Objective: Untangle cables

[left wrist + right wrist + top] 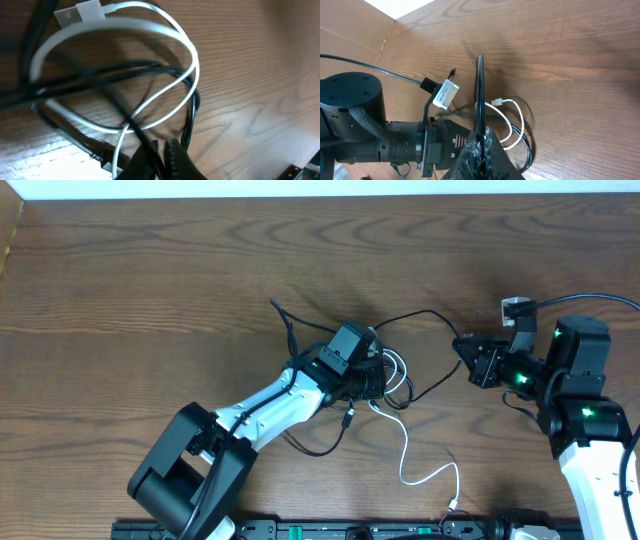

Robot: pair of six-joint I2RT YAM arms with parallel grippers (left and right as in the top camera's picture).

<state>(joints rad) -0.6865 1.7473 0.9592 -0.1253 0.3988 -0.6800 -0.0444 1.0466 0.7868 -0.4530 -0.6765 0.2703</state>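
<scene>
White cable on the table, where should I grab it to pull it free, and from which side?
Grip the free tail of the white cable, where it lies alone on the table on the robot's side of the knot, clear of the black cables. Come straight down from above, jaws across the cord. Its upper loops look threaded through the black ones by the left gripper.

A white cable (404, 450) lies looped through a knot of thin black cables (432, 313) at mid-table. Its loose tail snakes toward the near edge and ends in a small plug flat on the wood. One black strand arcs right; another straggles down-left.
</scene>
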